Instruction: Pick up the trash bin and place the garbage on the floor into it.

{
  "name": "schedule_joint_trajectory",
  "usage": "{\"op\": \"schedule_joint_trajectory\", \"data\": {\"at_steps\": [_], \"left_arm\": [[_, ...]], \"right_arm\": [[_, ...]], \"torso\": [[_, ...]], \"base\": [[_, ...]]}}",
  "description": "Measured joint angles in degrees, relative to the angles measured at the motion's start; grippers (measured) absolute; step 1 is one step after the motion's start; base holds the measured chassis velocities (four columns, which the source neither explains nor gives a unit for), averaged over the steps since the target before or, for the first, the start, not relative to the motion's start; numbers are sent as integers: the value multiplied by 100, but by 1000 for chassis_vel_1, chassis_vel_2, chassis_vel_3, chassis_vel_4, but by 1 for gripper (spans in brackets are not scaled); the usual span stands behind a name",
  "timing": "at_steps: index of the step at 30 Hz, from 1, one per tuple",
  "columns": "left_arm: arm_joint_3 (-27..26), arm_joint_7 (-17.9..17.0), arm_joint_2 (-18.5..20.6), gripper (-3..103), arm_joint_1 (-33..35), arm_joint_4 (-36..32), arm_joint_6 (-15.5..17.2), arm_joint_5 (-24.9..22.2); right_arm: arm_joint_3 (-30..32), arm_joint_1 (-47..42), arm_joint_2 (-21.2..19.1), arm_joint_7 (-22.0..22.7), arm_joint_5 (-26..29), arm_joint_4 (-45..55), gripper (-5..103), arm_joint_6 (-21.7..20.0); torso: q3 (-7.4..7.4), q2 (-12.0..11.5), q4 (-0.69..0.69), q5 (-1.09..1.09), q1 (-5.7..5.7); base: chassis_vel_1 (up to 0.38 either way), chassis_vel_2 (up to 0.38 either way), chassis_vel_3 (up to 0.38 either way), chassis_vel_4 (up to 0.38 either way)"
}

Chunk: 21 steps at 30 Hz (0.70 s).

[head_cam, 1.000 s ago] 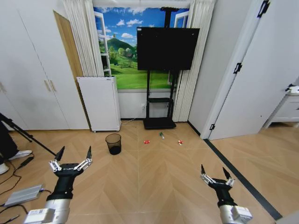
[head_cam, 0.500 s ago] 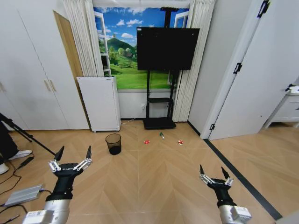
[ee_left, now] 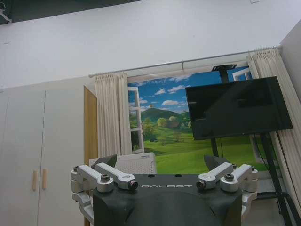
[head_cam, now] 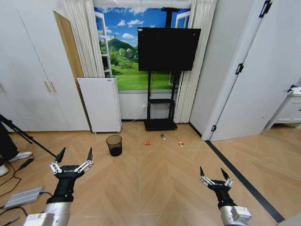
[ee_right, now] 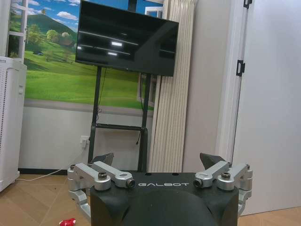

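Across the floor [head_cam: 155, 179]: trash bin [head_cam: 114, 145], garbage [head_cam: 163, 140] well apart from left gripper [head_cam: 74, 155] and right gripper [head_cam: 211, 173]; jaws spread, empty, awaiting approach.

"GALBOT" in pale capitals on black housing of left gripper [ee_left: 167, 162], between metal finger mounts. Same "GALBOT" wordmark on black housing of right gripper [ee_right: 157, 161]. No other text readable.
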Motion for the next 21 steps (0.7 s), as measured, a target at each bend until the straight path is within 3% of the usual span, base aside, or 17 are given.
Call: {"op": "schedule_joint_trajectory", "data": {"at_steps": [12, 21], "left_arm": [[-14, -5, 19, 100, -17, -6, -2, -29], [-32, -3, 9, 100, -34, 20, -6, -47]], "right_arm": [[-7, 18, -54, 34, 7, -31, 100, 9], [-20, 33, -51, 16, 14, -59, 100, 34]], "torso": [[1, 0, -1, 0, 2], [1, -1, 1, 3, 1]], "base": [[-196, 211, 207, -213], [-320, 314, 322, -326]]}}
